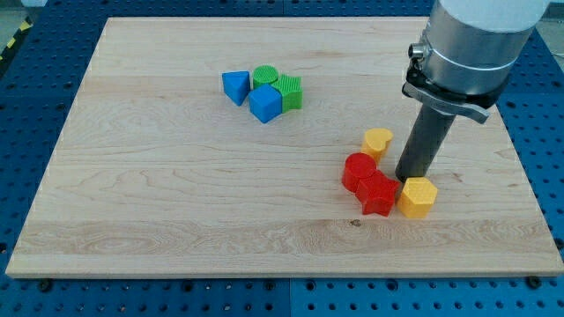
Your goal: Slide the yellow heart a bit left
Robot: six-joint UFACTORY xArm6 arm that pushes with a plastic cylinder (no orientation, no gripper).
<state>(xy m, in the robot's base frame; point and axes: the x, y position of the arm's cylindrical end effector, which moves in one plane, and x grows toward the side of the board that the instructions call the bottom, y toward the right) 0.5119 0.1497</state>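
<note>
- Where the rod meets the board, my tip (411,179) stands just right of the yellow heart (378,141), right behind the yellow hexagon (417,197); touching or not, I cannot tell
- It is a bare rod, holding nothing
- The red round block (359,170) and red star (378,194) sit pressed together below the heart
- The blue triangle (235,86), blue cube (265,103), green round block (264,77) and green star (290,90) huddle, partly hiding each other
- The arm's top is cut off

Pale matt wooden board (176,176); ridged plastic-looking yellow heart (378,140).
</note>
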